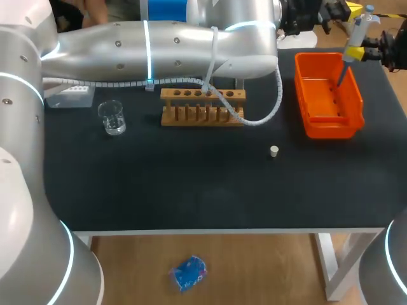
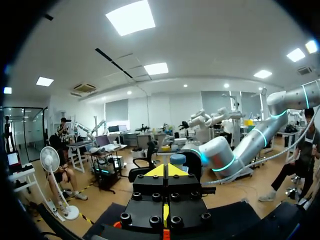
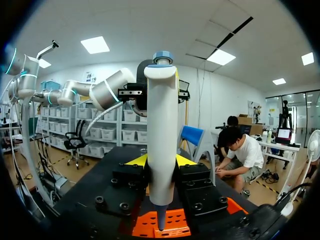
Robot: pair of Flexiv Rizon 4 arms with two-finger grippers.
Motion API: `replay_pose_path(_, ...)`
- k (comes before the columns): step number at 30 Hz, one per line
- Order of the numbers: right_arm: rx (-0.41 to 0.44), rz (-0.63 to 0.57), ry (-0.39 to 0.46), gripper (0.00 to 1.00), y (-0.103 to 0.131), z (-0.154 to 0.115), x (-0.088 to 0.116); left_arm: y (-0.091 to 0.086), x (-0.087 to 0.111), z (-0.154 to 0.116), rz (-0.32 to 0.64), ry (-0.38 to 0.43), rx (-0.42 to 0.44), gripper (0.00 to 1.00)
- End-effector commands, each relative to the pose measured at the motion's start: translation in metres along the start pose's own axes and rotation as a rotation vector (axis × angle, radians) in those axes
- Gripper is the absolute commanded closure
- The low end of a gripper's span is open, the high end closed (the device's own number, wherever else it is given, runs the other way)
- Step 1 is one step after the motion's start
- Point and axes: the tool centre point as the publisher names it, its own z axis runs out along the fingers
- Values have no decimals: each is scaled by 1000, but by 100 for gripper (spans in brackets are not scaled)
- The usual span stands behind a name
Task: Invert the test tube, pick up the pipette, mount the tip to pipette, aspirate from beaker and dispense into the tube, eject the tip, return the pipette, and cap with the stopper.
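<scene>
white pipette (image 3: pixel 162 135) clamped in right claw (image 3: pixel 161 161), above orange bin (image 1: pixel 327 124); left claw (image 2: pixel 167 170) grip: cannot tell

Head camera: fixed high behind the robot, facing down on the whole counter (image 1: pixel 191 190) from a moderate distance. Left wrist camera: faces nearly level, outward into the room, with the counter barely in view. Right wrist camera: very close behind the upright pipette (image 3: pixel 162 140), orange bin (image 3: pixel 165 225) just below. Shared ground: head and right wrist views both take in pipette and bin.
</scene>
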Motion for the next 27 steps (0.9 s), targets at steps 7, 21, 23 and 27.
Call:
replay_pose_path(7,4,0,3,100,1,-1,0,-19,-5,-25,6,-44,12,100)
replay_pose_path(21,4,0,3,100,1,-1,0,-24,-5,-79,-19,-121,-27,0)
replay_pose_path(23,4,0,3,100,1,-1,0,-24,-5,-79,-19,-121,-27,0)
replay_pose_path(27,4,0,3,100,1,-1,0,-24,-5,-79,-19,-121,-27,0)
